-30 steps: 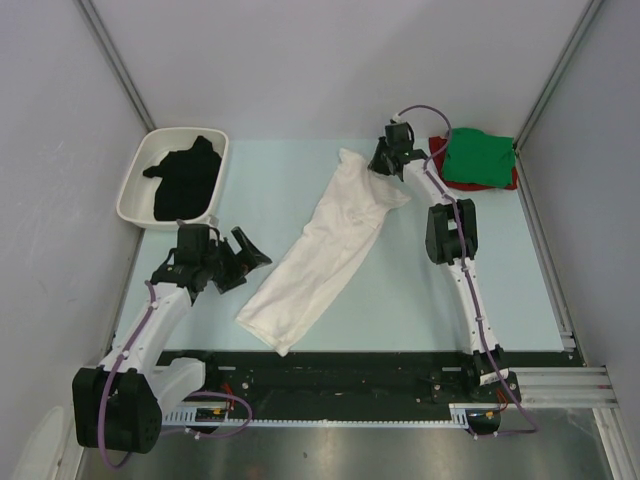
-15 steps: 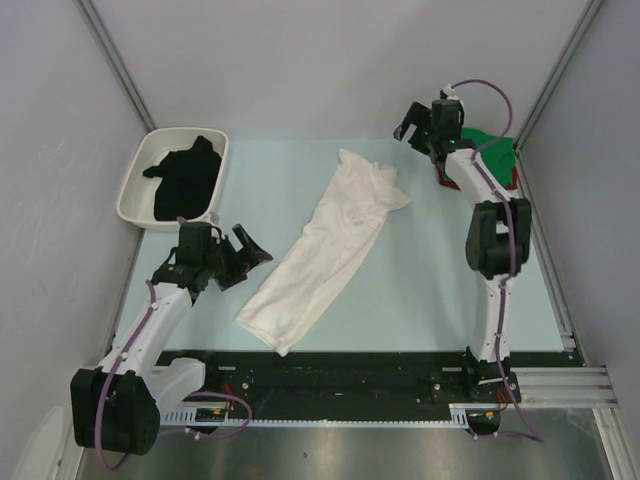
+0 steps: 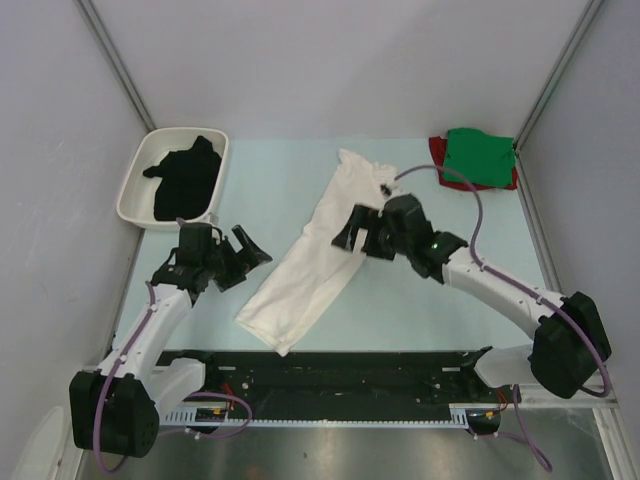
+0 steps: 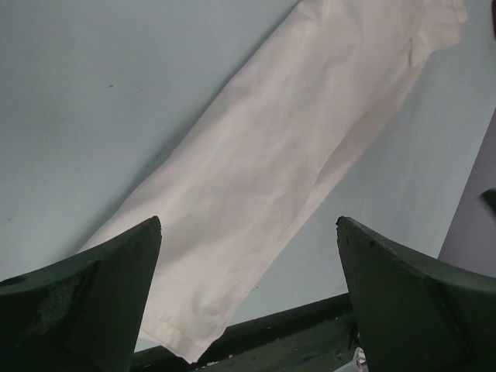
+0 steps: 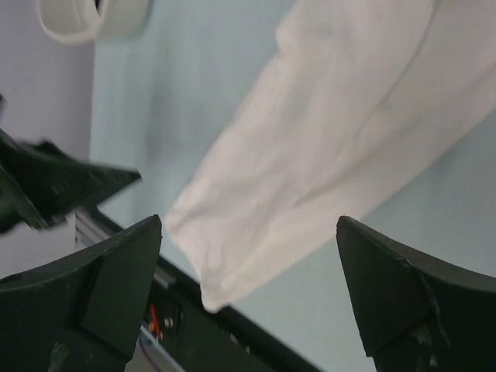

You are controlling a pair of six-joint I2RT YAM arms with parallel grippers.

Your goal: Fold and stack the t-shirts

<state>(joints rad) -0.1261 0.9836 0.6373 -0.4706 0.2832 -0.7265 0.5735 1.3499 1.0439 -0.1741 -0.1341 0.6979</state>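
White shirt (image 3: 300, 285) lies as a long narrow strip, slanting from near-left to far-right. The right gripper (image 3: 358, 236) hovers directly over its middle, jaws wide apart, empty. The left gripper (image 3: 243, 262), equally wide and empty, sits just left of the strip's near end.

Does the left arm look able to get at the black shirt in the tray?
Probably yes: the black shirt lies uncovered in the tray, near the open left gripper, with nothing between them.

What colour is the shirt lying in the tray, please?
The shirt is black; best in top view.
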